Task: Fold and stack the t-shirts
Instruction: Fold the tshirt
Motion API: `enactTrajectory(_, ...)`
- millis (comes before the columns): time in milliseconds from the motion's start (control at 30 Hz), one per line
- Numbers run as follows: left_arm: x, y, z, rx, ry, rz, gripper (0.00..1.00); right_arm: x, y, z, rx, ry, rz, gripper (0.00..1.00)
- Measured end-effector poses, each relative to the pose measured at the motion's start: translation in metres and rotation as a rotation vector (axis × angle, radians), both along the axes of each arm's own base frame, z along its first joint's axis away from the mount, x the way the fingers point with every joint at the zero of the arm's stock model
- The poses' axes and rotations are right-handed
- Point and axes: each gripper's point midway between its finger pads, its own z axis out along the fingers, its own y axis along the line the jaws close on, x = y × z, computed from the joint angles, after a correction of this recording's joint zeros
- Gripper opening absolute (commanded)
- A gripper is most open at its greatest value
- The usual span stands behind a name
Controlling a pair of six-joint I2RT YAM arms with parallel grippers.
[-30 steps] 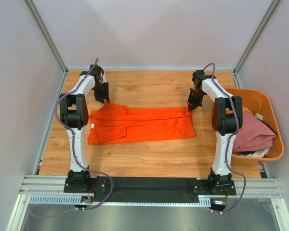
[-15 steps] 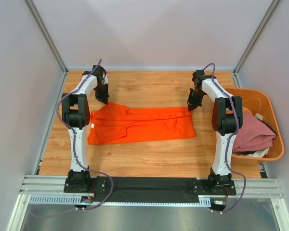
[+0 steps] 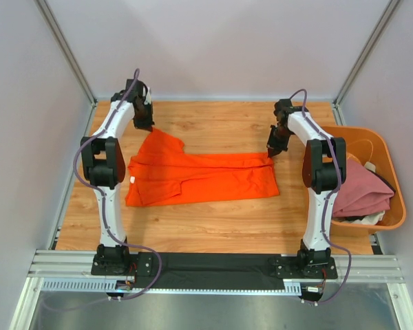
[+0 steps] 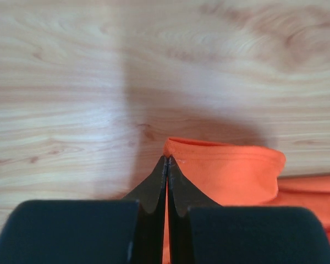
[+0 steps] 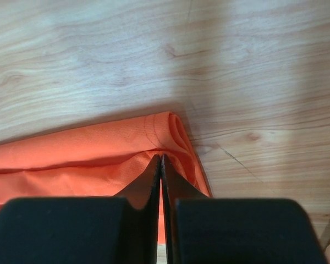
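A bright orange t-shirt (image 3: 199, 177) lies spread across the middle of the wooden table. My left gripper (image 3: 149, 126) is shut on its far left corner, and the cloth there is drawn into a peak toward the back. In the left wrist view the hem (image 4: 231, 173) is pinched between the closed tips of the left gripper (image 4: 166, 158). At the shirt's far right corner my right gripper (image 3: 272, 152) is shut on the fabric. The right wrist view shows the closed right gripper (image 5: 160, 157) on a folded orange edge (image 5: 99, 148).
An orange plastic tub (image 3: 398, 206) stands at the right edge of the table, holding a dusty pink t-shirt (image 3: 358, 189) and other cloth. Grey walls enclose the table on three sides. Both arm bases sit on the black rail at the near edge.
My left gripper has closed on the shirt's far left corner and moved up and back, stretching that corner out. The right gripper has stayed put, shut on its corner.
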Motion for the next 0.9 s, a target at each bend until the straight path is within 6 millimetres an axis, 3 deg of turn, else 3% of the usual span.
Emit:
enactTrajectory(167, 0.022, -0.002, 0.056, -0.020, -0.182, 0.014, 0.00, 0.020, 0.000, 0.014, -0.002, -0.073, 0.000, 0.01)
enactTrajectory(300, 0.035, -0.003, 0.074, -0.036, -0.262, 0.035, 0.00, 0.042, 0.002, 0.032, 0.001, -0.157, 0.001, 0.00)
enactTrajectory(533, 0.052, 0.001, 0.086, -0.065, -0.334, 0.083, 0.00, 0.089, 0.006, 0.057, 0.013, -0.298, 0.004, 0.00)
enactTrajectory(733, 0.067, 0.008, 0.092, -0.087, -0.392, 0.120, 0.00, 0.109, 0.009, 0.040, 0.020, -0.337, 0.013, 0.00)
enactTrajectory(900, 0.076, 0.008, 0.076, -0.101, -0.386, 0.129, 0.00, 0.134, 0.012, 0.023, 0.042, -0.369, 0.023, 0.00)
